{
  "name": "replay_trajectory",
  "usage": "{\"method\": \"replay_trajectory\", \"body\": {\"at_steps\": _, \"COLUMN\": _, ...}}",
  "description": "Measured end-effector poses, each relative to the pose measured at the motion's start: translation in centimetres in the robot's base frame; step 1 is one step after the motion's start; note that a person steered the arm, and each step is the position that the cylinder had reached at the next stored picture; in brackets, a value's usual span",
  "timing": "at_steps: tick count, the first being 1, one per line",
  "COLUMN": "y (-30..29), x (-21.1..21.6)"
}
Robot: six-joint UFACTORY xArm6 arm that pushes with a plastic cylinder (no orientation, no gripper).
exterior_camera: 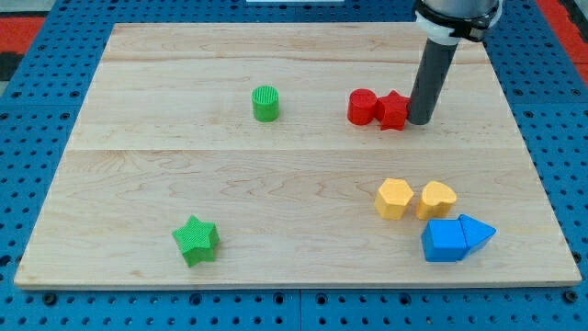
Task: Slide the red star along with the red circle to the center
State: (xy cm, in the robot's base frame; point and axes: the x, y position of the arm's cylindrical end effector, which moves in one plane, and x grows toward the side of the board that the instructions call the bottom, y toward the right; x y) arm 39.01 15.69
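The red circle (362, 107) and the red star (394, 110) sit side by side, touching, in the upper right part of the wooden board (184, 165). The circle is on the star's left. My tip (421, 120) rests on the board right against the star's right side. The dark rod rises from there to the view's top edge.
A green circle (265, 103) stands left of the red pair. A green star (196, 240) lies at the lower left. A yellow hexagon (394, 198), a yellow heart (436, 199), a blue cube (444, 240) and a blue triangle (477, 231) cluster at the lower right.
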Motion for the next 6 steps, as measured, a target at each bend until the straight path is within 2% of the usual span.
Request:
{"method": "replay_trajectory", "body": {"at_steps": 3, "y": -3.6, "x": -1.1}}
{"method": "replay_trajectory", "body": {"at_steps": 5, "y": -9.5, "x": 0.1}}
{"method": "replay_trajectory", "body": {"at_steps": 6, "y": -8.5, "x": 0.5}}
